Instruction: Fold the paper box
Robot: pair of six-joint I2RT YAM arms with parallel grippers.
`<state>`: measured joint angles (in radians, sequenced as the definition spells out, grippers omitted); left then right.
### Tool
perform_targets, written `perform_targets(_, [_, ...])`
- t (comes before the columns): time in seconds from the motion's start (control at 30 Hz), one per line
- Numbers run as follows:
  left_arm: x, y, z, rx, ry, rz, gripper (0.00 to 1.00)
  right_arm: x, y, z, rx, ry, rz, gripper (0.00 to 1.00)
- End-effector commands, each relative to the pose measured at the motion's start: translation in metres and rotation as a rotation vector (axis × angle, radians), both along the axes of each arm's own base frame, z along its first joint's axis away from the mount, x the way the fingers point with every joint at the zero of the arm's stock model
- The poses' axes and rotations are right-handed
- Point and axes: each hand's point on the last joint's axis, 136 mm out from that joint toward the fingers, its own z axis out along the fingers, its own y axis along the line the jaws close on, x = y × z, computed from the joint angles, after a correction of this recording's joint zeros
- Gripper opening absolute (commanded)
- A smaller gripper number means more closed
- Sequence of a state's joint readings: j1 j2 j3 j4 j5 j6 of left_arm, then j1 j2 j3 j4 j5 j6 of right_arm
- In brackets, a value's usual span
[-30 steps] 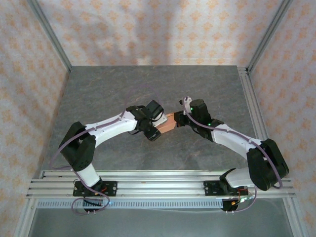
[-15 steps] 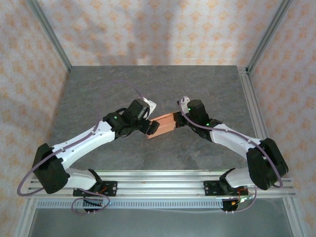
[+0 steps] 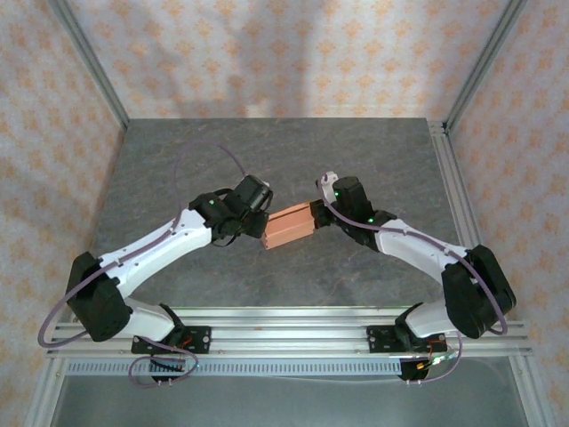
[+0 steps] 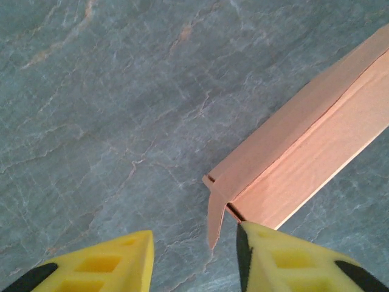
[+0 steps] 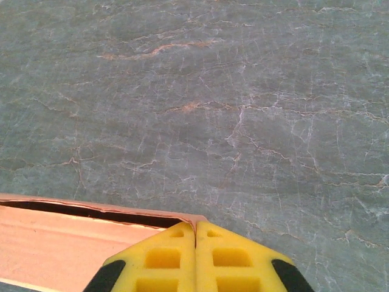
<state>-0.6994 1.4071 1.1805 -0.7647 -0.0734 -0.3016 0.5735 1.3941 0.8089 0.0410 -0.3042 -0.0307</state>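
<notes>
The right gripper (image 5: 195,229) has its yellow fingers (image 5: 161,258) pressed flat together, no gap between the pads; the thin upper rim of the paper box (image 5: 67,243) runs straight into their seam, so they are pinched on that rim at the box's corner; beside the rim a dark slit shows where the card stands a little open.

The left gripper (image 4: 194,249) has its fingers (image 4: 109,264) standing apart and holding nothing; a small end flap (image 4: 216,213) hangs loose from the box's end into the gap between them; the robot's-right finger sits just beside that end, and whether it touches cannot be told.

Seen from above, the salmon-orange box lies long and narrow about the middle of the table (image 3: 178,169), well clear of every edge, tilted so that its right end points toward the far right corner; whether it rests on the grey surface or is held just off it cannot be told; the left arm (image 3: 151,253) and right arm (image 3: 418,249) reach in from the near edge and meet it end to end.
</notes>
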Motion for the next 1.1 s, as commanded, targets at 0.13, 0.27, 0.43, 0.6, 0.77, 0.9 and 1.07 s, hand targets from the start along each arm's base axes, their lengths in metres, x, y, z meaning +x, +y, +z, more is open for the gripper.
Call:
perform_targets(0.13, [0.001,0.005,-0.003,0.030,0.043,0.052,0.32,0.003,0.000,-0.001,-0.036,0.004,-0.005,0.00])
perform_targets(0.27, [0.004,0.003,-0.008,0.037,0.056,0.071,0.24,0.003,0.001,-0.001,-0.035,0.007,-0.003,0.00])
perform_targets(0.43, [0.004,0.005,-0.014,0.053,0.079,0.094,0.18,0.003,0.000,0.001,-0.034,0.003,-0.006,0.00])
perform_targets(0.6, [0.005,-0.003,-0.018,0.021,0.100,0.099,0.16,0.003,0.001,0.000,-0.037,0.006,-0.001,0.00])
perform_targets(0.77, [0.006,-0.005,-0.014,-0.004,0.094,0.119,0.17,0.003,0.001,-0.001,-0.035,0.010,-0.002,0.00])
perform_targets(0.9, [0.008,-0.006,-0.016,-0.012,0.099,0.135,0.11,0.002,0.001,0.000,-0.032,0.008,-0.002,0.00])
perform_targets(1.07, [0.009,-0.006,-0.015,-0.032,0.115,0.193,0.00,0.002,0.000,0.002,-0.031,0.005,-0.002,0.00])
